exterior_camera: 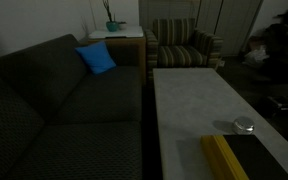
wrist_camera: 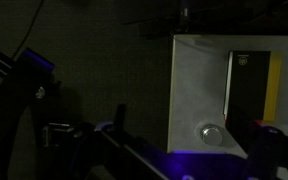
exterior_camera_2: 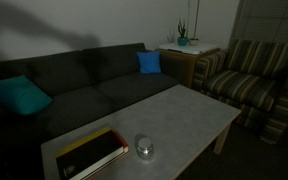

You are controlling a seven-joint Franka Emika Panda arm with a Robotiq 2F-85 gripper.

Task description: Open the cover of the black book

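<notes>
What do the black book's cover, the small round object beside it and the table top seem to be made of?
The cover: probably stiff board, matte black, no glare. The round object: perhaps metal or glass, silvery with a bright glint. The table top: pale, mottled, maybe stone or laminate; too dim to tell.

— How is the light?
— Dim in every view. In both exterior views the pale tabletop [exterior_camera: 189,100] [exterior_camera_2: 179,115] is among the brightest surfaces. The sofa [exterior_camera: 74,100] [exterior_camera_2: 94,85] and the black book [exterior_camera: 256,160] [exterior_camera_2: 89,155] sink to flat dark.
— Any glare?
— Only a small glint on the round silver object [exterior_camera: 244,125] [exterior_camera_2: 144,150] near the tabletop's edge. The wrist view is the darkest, soft and grainy, with a violet glow along its bottom.
</notes>
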